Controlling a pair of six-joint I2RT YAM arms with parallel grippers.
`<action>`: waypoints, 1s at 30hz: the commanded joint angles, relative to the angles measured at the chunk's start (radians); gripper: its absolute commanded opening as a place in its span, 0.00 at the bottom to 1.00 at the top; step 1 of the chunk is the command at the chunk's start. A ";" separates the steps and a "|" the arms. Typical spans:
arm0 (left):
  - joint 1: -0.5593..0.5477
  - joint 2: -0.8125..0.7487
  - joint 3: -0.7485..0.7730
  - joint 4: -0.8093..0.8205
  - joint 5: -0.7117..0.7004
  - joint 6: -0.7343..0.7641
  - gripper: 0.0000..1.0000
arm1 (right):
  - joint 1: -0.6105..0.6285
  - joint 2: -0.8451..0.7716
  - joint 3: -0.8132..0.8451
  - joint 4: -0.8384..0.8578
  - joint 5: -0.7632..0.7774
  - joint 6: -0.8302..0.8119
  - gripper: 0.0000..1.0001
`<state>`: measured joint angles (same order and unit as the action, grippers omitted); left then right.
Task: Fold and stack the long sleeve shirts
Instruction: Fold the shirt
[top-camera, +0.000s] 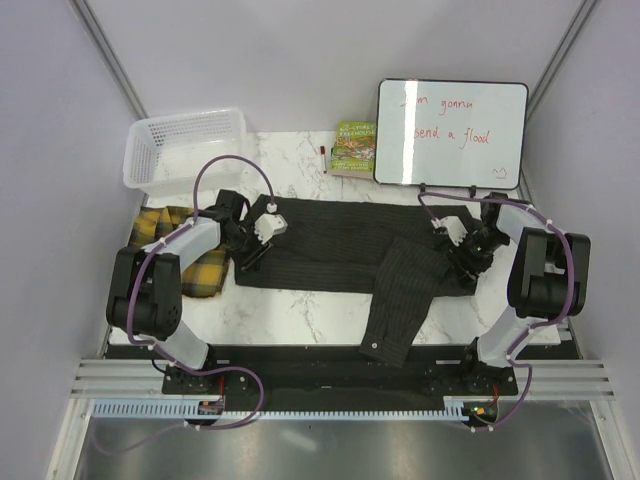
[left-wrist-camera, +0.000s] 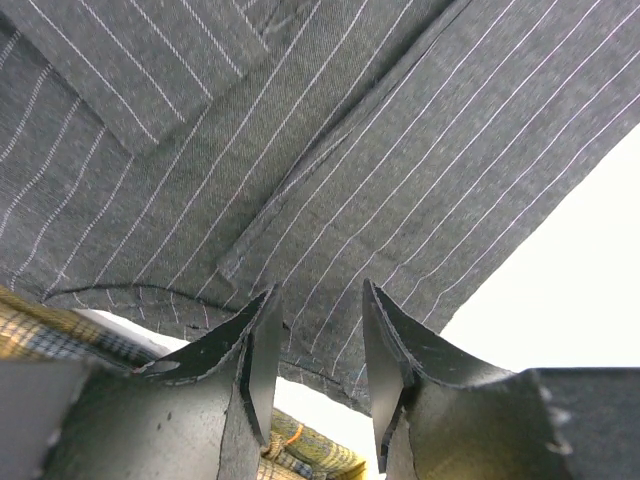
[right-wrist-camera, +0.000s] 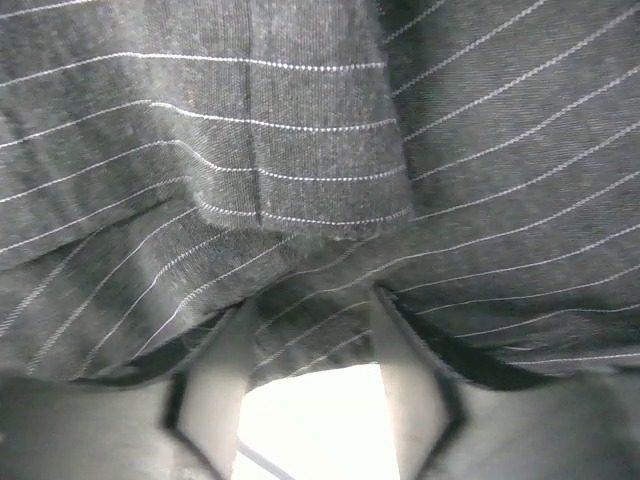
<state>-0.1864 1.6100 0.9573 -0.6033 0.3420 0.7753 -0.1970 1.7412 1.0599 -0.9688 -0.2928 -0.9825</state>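
Note:
The dark pinstriped shirt (top-camera: 340, 245) lies spread across the marble table, one sleeve (top-camera: 398, 305) folded down over the front edge. The yellow-and-black plaid shirt (top-camera: 200, 265) lies bunched at the table's left, partly under my left arm. My left gripper (top-camera: 250, 252) is open at the dark shirt's left edge. In the left wrist view its jaws (left-wrist-camera: 320, 290) straddle the hem of the shirt (left-wrist-camera: 350, 150), with plaid cloth (left-wrist-camera: 320, 450) below. My right gripper (top-camera: 463, 262) is open at the shirt's right edge. Its jaws (right-wrist-camera: 312, 300) straddle the edge of the cloth (right-wrist-camera: 300, 120).
A white mesh basket (top-camera: 185, 145) stands at the back left. A book (top-camera: 353, 148) and a whiteboard (top-camera: 452, 133) stand at the back, with a small red item (top-camera: 322, 150) beside the book. Bare marble (top-camera: 300, 305) shows along the front.

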 joint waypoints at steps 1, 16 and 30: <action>0.004 -0.013 -0.023 0.014 0.015 -0.018 0.44 | -0.002 0.023 -0.046 0.143 0.141 -0.022 0.70; 0.005 -0.076 0.000 -0.033 0.109 -0.024 0.45 | -0.030 -0.043 0.288 -0.159 -0.186 0.001 0.67; 0.004 -0.058 0.018 -0.033 0.126 -0.031 0.48 | 0.039 0.112 0.275 -0.002 -0.178 0.120 0.72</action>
<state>-0.1864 1.5612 0.9447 -0.6273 0.4294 0.7673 -0.1715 1.8324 1.3483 -1.0359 -0.4580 -0.9005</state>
